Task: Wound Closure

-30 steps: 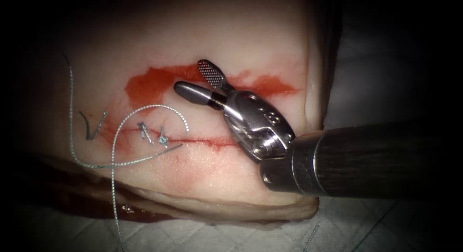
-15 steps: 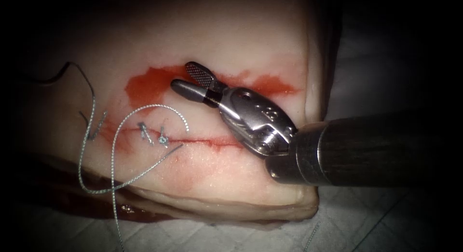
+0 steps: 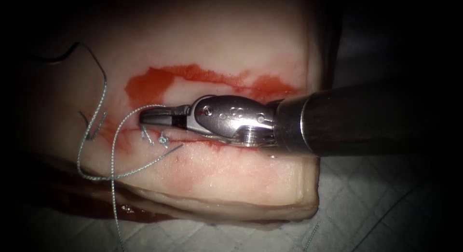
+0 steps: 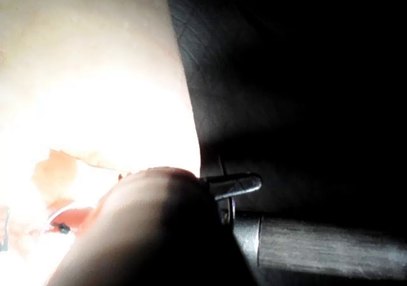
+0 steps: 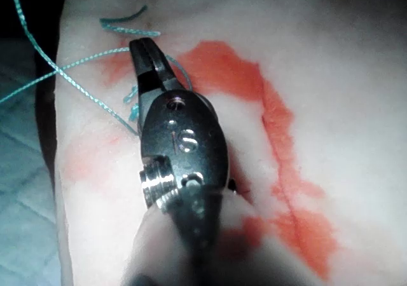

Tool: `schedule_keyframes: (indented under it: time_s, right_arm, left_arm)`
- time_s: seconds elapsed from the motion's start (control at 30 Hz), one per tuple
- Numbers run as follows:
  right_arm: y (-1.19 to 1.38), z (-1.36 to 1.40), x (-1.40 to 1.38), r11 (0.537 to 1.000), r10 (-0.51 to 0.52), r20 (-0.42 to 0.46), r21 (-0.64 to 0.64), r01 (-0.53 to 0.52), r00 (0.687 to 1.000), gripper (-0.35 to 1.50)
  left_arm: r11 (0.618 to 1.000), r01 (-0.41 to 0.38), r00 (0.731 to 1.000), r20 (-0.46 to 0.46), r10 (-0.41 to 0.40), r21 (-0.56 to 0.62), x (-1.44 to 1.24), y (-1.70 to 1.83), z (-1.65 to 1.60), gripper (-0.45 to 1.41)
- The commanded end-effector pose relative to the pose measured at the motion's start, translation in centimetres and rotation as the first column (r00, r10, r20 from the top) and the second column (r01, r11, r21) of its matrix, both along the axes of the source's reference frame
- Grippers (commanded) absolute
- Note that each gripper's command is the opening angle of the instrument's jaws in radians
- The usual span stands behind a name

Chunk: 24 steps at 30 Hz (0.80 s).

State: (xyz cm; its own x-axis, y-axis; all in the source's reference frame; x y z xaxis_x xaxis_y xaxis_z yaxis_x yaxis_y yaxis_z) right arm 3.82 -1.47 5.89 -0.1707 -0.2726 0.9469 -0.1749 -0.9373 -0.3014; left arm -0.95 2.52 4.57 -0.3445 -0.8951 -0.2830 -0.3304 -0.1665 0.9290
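Note:
The tissue [image 3: 217, 39] has a cut [image 3: 202, 142] running across it, with two knotted stitches [image 3: 163, 140] at its left end. My right tool [image 3: 154, 117] lies flat just above the cut and points left. Its jaws are shut where the arch of pale thread [image 3: 126, 118] meets them, apparently not gripping it; the right wrist view shows the thread [image 5: 95, 60] passing behind the shut jaws of the right tool [image 5: 145, 54]. The thread's long loop [image 3: 96, 107] climbs the tissue's left side into shadow. My left tool [image 4: 146, 229] is a blurred shape; what it holds I cannot tell.
Red fluid [image 3: 159, 78] smears the tissue above the cut. A short dark cut end of thread [image 3: 89, 124] lies left of the stitches. One strand of thread [image 3: 115, 218] hangs over the tissue's front edge onto the white cloth [image 3: 366, 223].
My right tool swung down and left from the red fluid to the thread arch, and its jaws went from open to shut. The long thread loop at the left rose and shifted right.

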Motion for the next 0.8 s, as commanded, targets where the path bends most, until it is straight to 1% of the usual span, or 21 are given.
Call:
schedule_keyframes:
  time_s: [0.03,0.13,0.2,0.23,0.27,0.37,0.4,0.43,0.47,0.5,0.53,0.57,0.6,0.63,0.67,0.7,0.73,0.8]
  right_arm:
    - [-0.09,0.01,0.22,0.999,-0.045,-0.021,-0.004,0.045,0.999,-0.35]
    - [-0.25,-0.02,0.29,0.994,-0.112,-0.035,-0.019,0.111,0.993,-0.35]
    - [-0.33,-0.04,0.26,0.99,-0.139,-0.047,-0.024,0.138,0.989,-0.35]
    - [-0.37,-0.04,0.24,0.989,-0.146,-0.046,-0.006,0.146,0.988,-0.35]
    - [-0.46,-0.02,0.17,0.985,-0.169,-0.043,0.034,0.171,0.985,-0.35]
    - [-0.63,0.01,0.03,0.974,-0.202,-0.027,0.097,0.204,0.979,-0.35]
    - [-0.69,0.01,-0.02,0.97,-0.214,-0.02,0.115,0.215,0.977,-0.35]
    - [-0.69,0.01,-0.02,0.97,-0.214,-0.02,0.115,0.215,0.977,-0.35]
    - [-0.85,0.02,-0.12,0.957,-0.236,0.002,0.177,0.232,0.972,-0.35]
    - [-0.92,0.02,-0.16,0.951,-0.244,0.009,0.2,0.238,0.97,-0.35]
    - [-0.92,0.02,-0.16,0.951,-0.244,0.009,0.2,0.238,0.97,-0.35]
    - [-1.07,0.03,-0.23,0.936,-0.261,0.019,0.25,0.248,0.965,-0.35]
    - [-1.17,0.04,-0.27,0.925,-0.272,0.026,0.282,0.254,0.962,-0.35]
    - [-1.17,0.04,-0.27,0.925,-0.272,0.026,0.282,0.254,0.962,-0.35]
    - [-1.32,0.04,-0.35,0.908,-0.29,0.035,0.326,0.264,0.956,-0.35]
    - [-1.32,0.04,-0.35,0.908,-0.29,0.035,0.326,0.264,0.956,-0.35]
    - [-1.43,0.03,-0.41,0.892,-0.306,0.044,0.362,0.271,0.951,-0.35]
    - [-1.59,-0.02,-0.55,0.86,-0.335,0.051,0.425,0.283,0.941,-0.35]
  left_arm:
    - [1.0,0.007,1.0,-0.001,-0.007,-0.015,-0.03,0.08,0.01,-0.45]
    - [0.998,0.027,1.0,0.011,-0.026,-0.049,0.03,0.23,-0.06,-0.45]
    - [0.997,0.044,0.999,0.007,-0.043,-0.065,0.1,0.36,-0.11,-0.45]
    - [0.996,0.055,0.998,0.0,-0.055,-0.071,0.13,0.43,-0.13,-0.45]
    - [0.993,0.082,0.997,-0.009,-0.083,-0.087,0.22,0.59,-0.18,-0.45]
    - [0.986,0.124,0.992,-0.018,-0.126,-0.107,0.36,0.82,-0.24,-0.45]
    - [0.984,0.133,0.99,-0.026,-0.137,-0.115,0.41,0.88,-0.26,-0.45]
    - [0.984,0.133,0.99,-0.026,-0.137,-0.115,0.41,0.88,-0.26,-0.45]
    - [0.978,0.164,0.984,-0.046,-0.171,-0.13,0.53,1.0,-0.27,-0.45]
    - [0.975,0.176,0.981,-0.055,-0.185,-0.137,0.59,1.06,-0.27,-0.45]
    - [0.975,0.176,0.981,-0.055,-0.185,-0.137,0.59,1.06,-0.27,-0.45]
    - [0.967,0.206,0.974,-0.067,-0.218,-0.152,0.73,1.18,-0.28,-0.45]
    - [0.96,0.224,0.967,-0.081,-0.24,-0.167,0.81,1.25,-0.28,-0.45]
    - [0.96,0.224,0.967,-0.081,-0.24,-0.167,0.81,1.25,-0.28,-0.45]
    - [0.948,0.252,0.955,-0.108,-0.277,-0.196,0.98,1.37,-0.31,-0.45]
    - [0.948,0.252,0.955,-0.108,-0.277,-0.196,0.98,1.37,-0.31,-0.45]
    - [0.933,0.283,0.939,-0.132,-0.316,-0.22,1.17,1.46,-0.34,-0.45]
    - [0.901,0.34,0.901,-0.179,-0.394,-0.271,1.67,1.59,-0.42,-0.45]
